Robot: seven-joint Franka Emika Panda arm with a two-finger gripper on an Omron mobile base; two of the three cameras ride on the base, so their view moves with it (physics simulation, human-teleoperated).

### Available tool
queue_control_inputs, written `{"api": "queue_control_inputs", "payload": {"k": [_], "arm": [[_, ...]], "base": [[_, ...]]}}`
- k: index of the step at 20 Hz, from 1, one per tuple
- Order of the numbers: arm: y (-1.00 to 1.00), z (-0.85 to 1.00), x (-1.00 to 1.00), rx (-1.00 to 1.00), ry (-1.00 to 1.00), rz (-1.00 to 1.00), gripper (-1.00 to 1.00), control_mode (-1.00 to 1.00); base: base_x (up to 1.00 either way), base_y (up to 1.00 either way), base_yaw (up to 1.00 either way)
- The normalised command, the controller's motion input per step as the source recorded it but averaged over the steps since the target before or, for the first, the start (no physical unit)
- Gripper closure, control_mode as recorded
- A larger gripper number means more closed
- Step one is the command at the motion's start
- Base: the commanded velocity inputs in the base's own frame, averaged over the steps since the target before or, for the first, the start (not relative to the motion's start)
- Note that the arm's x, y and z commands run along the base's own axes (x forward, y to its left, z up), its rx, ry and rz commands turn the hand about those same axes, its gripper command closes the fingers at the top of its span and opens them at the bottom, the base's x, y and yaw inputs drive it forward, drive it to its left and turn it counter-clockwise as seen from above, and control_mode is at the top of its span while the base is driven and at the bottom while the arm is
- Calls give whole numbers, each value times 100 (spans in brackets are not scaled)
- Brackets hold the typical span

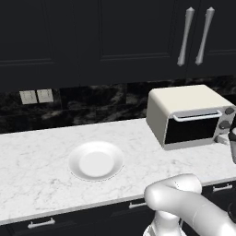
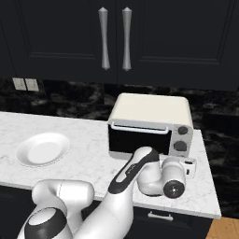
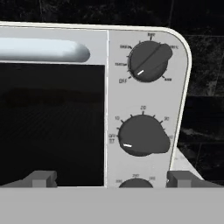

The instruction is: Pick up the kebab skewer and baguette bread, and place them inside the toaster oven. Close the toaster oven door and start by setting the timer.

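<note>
On the white marble counter [image 1: 41,156] under dark cabinets [image 1: 115,37], shut toaster oven [image 2: 151,122], empty plate [image 1: 96,161], tool [image 3: 107,179] spread.

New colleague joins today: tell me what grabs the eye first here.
The cream toaster oven stands at the counter's right end, door shut. The gripper hangs close before its dark knobs, fingertips wide apart. A white plate lies to the oven's left.
</note>
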Motion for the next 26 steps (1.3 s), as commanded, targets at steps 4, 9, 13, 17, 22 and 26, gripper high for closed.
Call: {"api": "queue_control_inputs", "payload": {"k": [4,9,13,17,22,26], "arm": [[-11,0,-5,0,0,0,-100,-100],[-7,0,7,1,0,0,-100,-100],[-6,0,21,3,0,0,-100,-100],[-1,0,24,3,0,0,-100,-100],[-4,0,14,1,0,0,-100,-100],[-10,3,8,0,0,0,-100,-100]], "base": [[0,0,0],[0,0,0],[0,0,0],[0,0,0],[0,0,0],[0,0,0]]}}
